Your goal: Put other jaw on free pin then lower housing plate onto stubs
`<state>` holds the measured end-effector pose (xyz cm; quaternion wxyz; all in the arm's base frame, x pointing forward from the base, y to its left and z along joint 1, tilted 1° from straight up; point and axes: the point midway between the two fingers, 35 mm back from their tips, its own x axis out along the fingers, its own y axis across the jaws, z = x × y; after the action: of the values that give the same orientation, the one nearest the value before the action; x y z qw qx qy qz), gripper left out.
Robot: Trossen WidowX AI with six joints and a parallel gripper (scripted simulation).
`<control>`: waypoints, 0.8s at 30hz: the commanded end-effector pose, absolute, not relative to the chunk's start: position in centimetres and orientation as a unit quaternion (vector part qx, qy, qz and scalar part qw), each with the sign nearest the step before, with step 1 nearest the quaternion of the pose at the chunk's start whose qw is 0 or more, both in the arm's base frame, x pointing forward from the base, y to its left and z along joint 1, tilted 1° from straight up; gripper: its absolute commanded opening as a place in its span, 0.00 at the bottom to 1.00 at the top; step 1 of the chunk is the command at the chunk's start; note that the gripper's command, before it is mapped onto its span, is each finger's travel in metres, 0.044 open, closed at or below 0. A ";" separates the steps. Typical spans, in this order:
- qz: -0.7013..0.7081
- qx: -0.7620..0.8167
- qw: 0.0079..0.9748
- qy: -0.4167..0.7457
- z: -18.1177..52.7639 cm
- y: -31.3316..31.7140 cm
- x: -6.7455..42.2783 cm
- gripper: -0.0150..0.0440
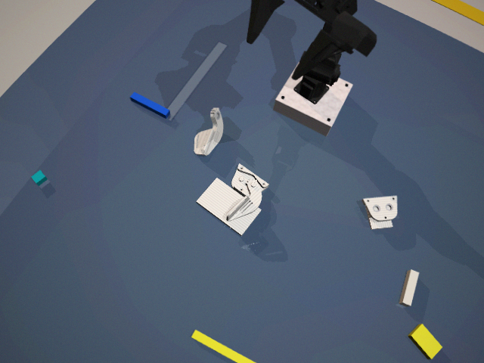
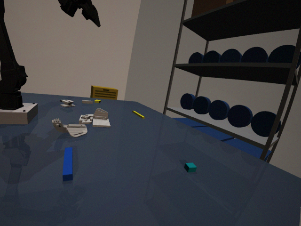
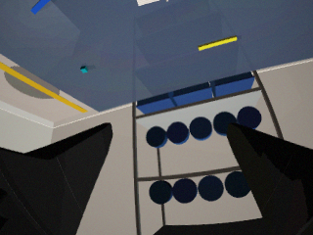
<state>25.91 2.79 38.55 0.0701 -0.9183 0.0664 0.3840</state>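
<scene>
My gripper [image 1: 272, 58] [image 3: 170, 129] is open and empty, high above the table near the arm's base, away from every white part. The white base [image 1: 218, 193] [image 2: 100, 123] lies mid-table with one jaw [image 1: 255, 200] [image 2: 100, 114] on it; a free round pin [image 1: 241, 178] shows beside that jaw's pivot end. The loose jaw [image 1: 218, 131] [image 2: 79, 128] lies separately on the table, between the base and the blue bar. The housing plate [image 1: 383, 200] [image 2: 67, 100], with two round holes, lies apart on the right in the top view. Whether any teeth touch is not visible.
The arm's pale base block [image 1: 301, 117] [image 2: 14, 117] stands behind the parts. Also present are a blue bar [image 1: 150, 104] [image 2: 67, 163], a teal cube [image 1: 38, 177] [image 2: 190, 166], a yellow bar [image 1: 222, 346], a yellow block [image 1: 425, 341] and a pale bar [image 1: 409, 287].
</scene>
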 end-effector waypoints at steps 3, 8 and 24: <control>0.384 -0.918 0.070 0.066 38.6 2.8 25.9 0.89; 0.384 -0.918 0.070 0.066 38.6 2.8 25.9 0.67; 0.384 -0.918 0.070 0.066 38.6 2.8 25.9 0.25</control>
<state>25.91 2.79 38.55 0.0700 -0.9182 0.0665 0.3840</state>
